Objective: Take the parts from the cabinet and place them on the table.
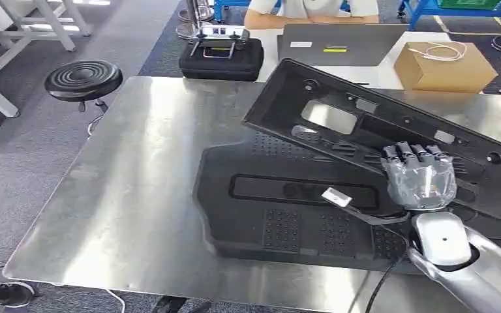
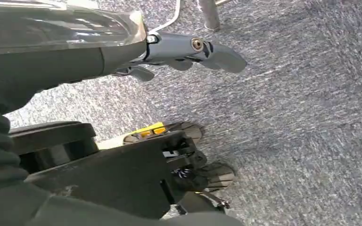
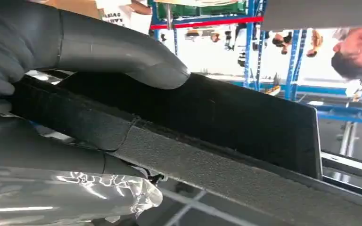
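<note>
A long black panel [image 1: 391,130] is gripped along its near edge by the right hand [image 1: 419,175], whose fingers [image 1: 412,154] are curled over the rim while the thumb [image 3: 122,52] is pressed against the opposite face, as the right wrist view shows. The panel is held tilted above the steel bench [image 1: 137,189], running from about eleven o'clock to four o'clock of the hand, and whether its far end touches anything cannot be told. Beneath it, at about nine o'clock of the hand, a second black part [image 1: 287,208] is already laid flat on the bench, so one piece is judged delivered and another is on the point of being set down. The left hand [image 2: 188,52] is seen hanging over the grey carpet floor [image 2: 311,117], its fingers loosely apart and nothing held. Release of the tilted panel is judged to remain; whether more parts wait in the cabinet cannot be told.
</note>
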Action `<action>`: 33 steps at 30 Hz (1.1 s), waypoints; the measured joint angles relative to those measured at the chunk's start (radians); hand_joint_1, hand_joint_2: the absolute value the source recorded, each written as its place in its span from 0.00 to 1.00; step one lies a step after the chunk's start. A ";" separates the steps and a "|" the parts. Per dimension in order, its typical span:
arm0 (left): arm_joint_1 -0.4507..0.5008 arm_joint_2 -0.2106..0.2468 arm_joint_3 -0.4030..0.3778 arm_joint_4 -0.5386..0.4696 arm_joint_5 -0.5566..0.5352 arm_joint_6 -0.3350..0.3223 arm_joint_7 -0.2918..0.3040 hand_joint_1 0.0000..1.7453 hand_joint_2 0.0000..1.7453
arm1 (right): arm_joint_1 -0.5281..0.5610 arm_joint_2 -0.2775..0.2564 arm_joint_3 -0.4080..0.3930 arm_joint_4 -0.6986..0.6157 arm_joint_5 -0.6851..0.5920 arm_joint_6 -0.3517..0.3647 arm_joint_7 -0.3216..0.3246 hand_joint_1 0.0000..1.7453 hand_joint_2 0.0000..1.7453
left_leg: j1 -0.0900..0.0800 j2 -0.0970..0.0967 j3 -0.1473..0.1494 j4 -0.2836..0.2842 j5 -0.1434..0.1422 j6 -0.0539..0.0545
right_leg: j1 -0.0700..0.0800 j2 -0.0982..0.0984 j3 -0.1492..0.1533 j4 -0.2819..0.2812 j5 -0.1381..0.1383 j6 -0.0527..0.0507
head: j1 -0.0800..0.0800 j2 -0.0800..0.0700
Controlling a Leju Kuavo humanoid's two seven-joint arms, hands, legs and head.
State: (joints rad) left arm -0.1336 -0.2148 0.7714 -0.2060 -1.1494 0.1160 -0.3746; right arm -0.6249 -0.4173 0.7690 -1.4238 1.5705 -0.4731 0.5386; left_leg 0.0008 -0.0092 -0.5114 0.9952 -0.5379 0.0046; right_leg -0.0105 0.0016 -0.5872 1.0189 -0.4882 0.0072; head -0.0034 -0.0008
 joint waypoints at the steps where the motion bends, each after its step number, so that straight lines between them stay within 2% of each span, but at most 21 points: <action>1: 0.000 0.000 -0.004 0.000 0.000 0.000 0.002 0.00 0.00 | -0.011 -0.004 0.010 0.015 0.000 0.007 0.002 1.00 1.00 | 0.000 0.000 0.000 0.000 0.000 0.000 | 0.000 0.000 0.000 0.000 0.000 0.000 | 0.000 0.000; 8: -0.002 0.000 -0.013 0.000 0.000 -0.001 0.007 0.00 0.00 | -0.056 -0.017 0.024 0.124 -0.001 0.011 -0.030 1.00 1.00 | 0.000 0.000 0.000 0.000 0.000 0.000 | 0.000 0.000 0.000 0.000 0.000 0.000 | 0.000 0.000; 17: -0.002 0.000 -0.025 0.000 0.000 -0.001 0.014 0.00 0.00 | -0.066 -0.026 0.007 0.193 -0.001 0.013 -0.051 1.00 1.00 | 0.000 0.000 0.000 0.000 0.000 0.000 | 0.000 0.000 0.000 0.000 0.000 0.000 | 0.000 0.000; 22: -0.003 0.000 -0.033 0.000 0.000 -0.001 0.014 0.00 0.00 | -0.063 -0.026 -0.009 0.224 -0.001 0.044 -0.087 1.00 1.00 | 0.000 0.000 0.000 0.000 0.000 0.000 | 0.000 0.000 0.000 0.000 0.000 0.000 | 0.000 0.000; 27: -0.003 0.000 -0.035 0.000 0.000 0.000 0.014 0.00 0.00 | -0.044 -0.013 -0.086 0.268 -0.003 0.085 -0.268 1.00 1.00 | 0.000 0.000 0.000 0.000 0.000 0.000 | 0.000 0.000 0.000 0.000 0.000 0.000 | 0.000 0.000; 30: -0.003 0.000 -0.035 0.000 0.000 0.000 0.014 0.00 0.00 | -0.040 -0.005 -0.145 0.288 -0.043 0.115 -0.387 1.00 1.00 | 0.000 0.000 0.000 0.000 0.000 0.000 | 0.000 0.000 0.000 0.000 0.000 0.000 | 0.000 0.000; 33: -0.003 0.000 -0.035 0.000 0.000 0.000 0.014 0.00 0.00 | -0.038 -0.002 -0.189 0.302 -0.101 0.153 -0.480 1.00 1.00 | 0.000 0.000 0.000 0.000 0.000 0.000 | 0.000 0.000 0.000 0.000 0.000 0.000 | 0.000 0.000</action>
State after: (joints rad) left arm -0.1365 -0.2148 0.7359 -0.2060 -1.1494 0.1160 -0.3605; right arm -0.6627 -0.4196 0.5795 -1.1220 1.4696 -0.3201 0.0589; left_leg 0.0006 -0.0093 -0.5118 0.9955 -0.5379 0.0046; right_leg -0.0106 0.0015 -0.5871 1.0188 -0.4881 0.0074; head -0.0034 -0.0008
